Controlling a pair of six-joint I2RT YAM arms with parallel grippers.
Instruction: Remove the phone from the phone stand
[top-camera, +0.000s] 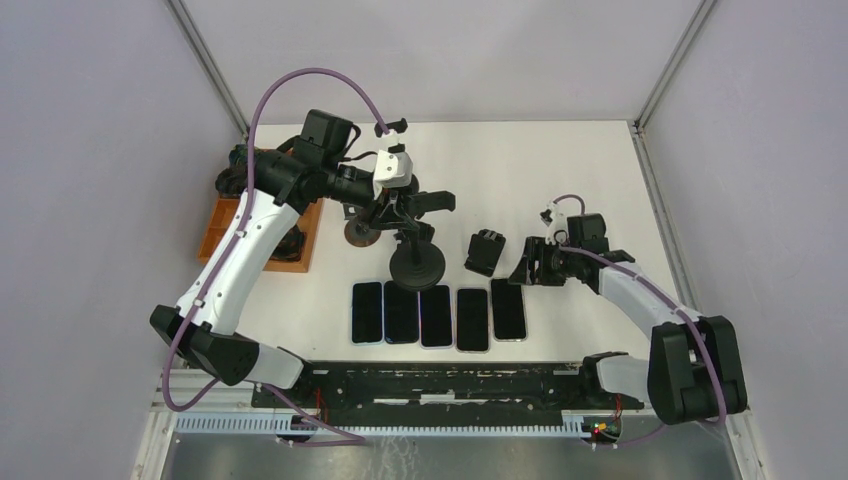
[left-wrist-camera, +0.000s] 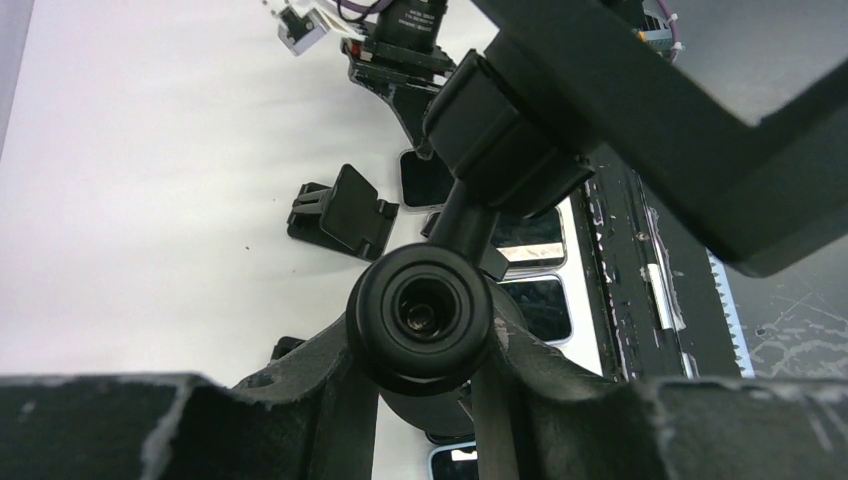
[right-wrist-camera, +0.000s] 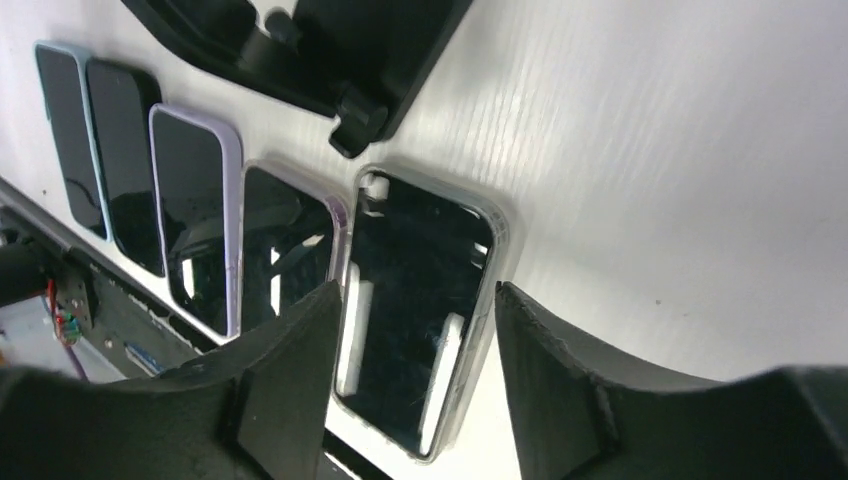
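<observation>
A black phone stand (top-camera: 417, 262) with a round base and a jointed arm is held up over the table's middle. My left gripper (top-camera: 395, 212) is shut on its round black knob (left-wrist-camera: 420, 312), with a finger pressed on each side. Its clamp bracket (left-wrist-camera: 650, 130) shows no phone. Several phones lie flat in a row at the front. My right gripper (top-camera: 527, 268) is open, its jaws just above the rightmost phone (top-camera: 508, 308). In the right wrist view that clear-cased phone (right-wrist-camera: 420, 250) lies flat between my spread fingers (right-wrist-camera: 300, 350), untouched.
A small black folding stand (top-camera: 485, 252) sits just behind the phone row; it also shows in the right wrist view (right-wrist-camera: 340, 50). An orange tray (top-camera: 228, 230) is at the left under my left arm. A round brown disc (top-camera: 360, 235) lies beside the tray.
</observation>
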